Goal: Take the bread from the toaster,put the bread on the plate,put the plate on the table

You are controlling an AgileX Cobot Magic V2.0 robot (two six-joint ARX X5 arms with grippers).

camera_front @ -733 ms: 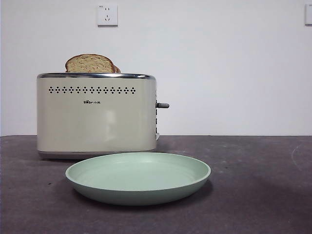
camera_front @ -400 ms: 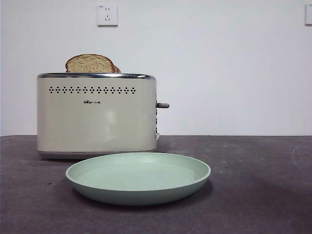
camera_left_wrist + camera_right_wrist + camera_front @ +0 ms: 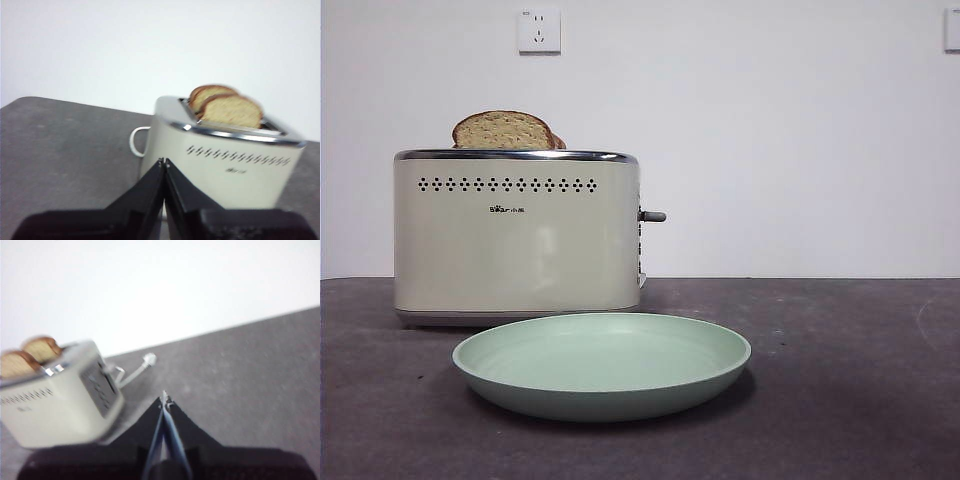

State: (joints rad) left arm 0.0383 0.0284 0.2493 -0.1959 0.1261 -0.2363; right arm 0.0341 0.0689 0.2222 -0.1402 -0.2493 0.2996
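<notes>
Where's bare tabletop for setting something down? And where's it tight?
Bare table lies on the lever side of the toaster and beside the plate toward that same edge. It is tight where the plate's rear rim sits close before the toaster's base. Both grippers are off the scene in the front view.

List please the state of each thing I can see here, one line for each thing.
bread: upright in the toaster, top sticking out
second slice: upright in the slot behind
toaster: upright on the table
plate: empty, on the table
left pincer: shut, holding nothing
right pincer: shut, holding nothing
</notes>
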